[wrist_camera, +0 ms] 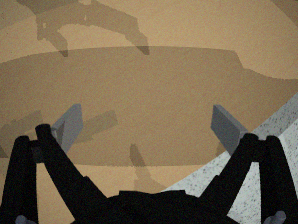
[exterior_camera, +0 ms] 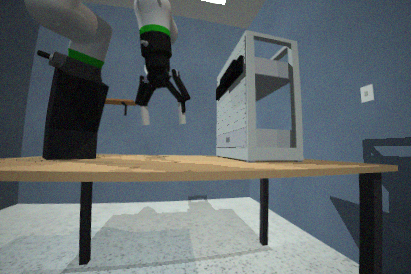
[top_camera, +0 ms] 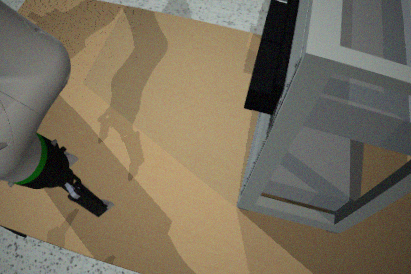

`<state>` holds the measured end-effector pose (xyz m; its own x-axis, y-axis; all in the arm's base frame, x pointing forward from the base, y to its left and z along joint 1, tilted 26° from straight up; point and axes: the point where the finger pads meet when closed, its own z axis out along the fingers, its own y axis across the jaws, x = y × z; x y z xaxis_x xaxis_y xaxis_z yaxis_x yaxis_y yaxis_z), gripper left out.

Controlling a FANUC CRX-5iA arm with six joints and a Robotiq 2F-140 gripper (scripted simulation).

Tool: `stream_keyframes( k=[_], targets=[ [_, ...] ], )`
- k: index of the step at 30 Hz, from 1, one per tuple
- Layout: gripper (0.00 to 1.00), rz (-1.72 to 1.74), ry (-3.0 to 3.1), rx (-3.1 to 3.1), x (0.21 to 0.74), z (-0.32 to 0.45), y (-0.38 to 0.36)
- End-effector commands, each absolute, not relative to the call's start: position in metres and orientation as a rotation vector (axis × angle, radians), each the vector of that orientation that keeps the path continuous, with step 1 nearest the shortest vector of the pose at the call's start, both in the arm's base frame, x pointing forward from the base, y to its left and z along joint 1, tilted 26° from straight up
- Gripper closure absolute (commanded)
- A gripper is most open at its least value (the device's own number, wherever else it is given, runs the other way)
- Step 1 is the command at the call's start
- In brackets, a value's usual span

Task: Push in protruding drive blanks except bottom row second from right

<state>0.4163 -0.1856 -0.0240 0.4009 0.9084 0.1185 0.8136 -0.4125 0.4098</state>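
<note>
A grey open-frame rack (exterior_camera: pixel 260 97) stands on the wooden table at the right, and it also shows from above in the top view (top_camera: pixel 346 110). A black storage chassis (exterior_camera: pixel 230 76) sits high on its front face, seen as a black block from above (top_camera: pixel 272 55). The separate drive blanks are too small to tell apart. My gripper (exterior_camera: pixel 163 116) is open and empty. It hangs well above the table, pointing down, some way left of the rack's front. In the wrist view the open fingers frame bare table top. In the top view only one finger (top_camera: pixel 88 200) shows.
The arm's black pedestal (exterior_camera: pixel 73 117) stands at the table's left end. The table's near edge and the speckled floor (top_camera: pixel 31 255) lie just below the gripper. A dark shadow lies on the wall at the far right, off the table.
</note>
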Motion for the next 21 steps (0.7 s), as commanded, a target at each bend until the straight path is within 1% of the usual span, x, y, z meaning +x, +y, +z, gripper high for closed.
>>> stream_keyframes(
  k=[1, 3, 17, 21],
  targets=[
    [0.00, 0.570, 1.425, 2.411, 0.436, -0.025, -0.165],
    [0.00, 0.570, 1.425, 2.411, 0.436, -0.025, -0.165],
    [0.00, 1.016, 1.020, 2.580, 0.509, -0.016, -0.069],
    [0.00, 1.086, 0.949, 2.606, 0.518, -0.013, -0.054]
  ],
)
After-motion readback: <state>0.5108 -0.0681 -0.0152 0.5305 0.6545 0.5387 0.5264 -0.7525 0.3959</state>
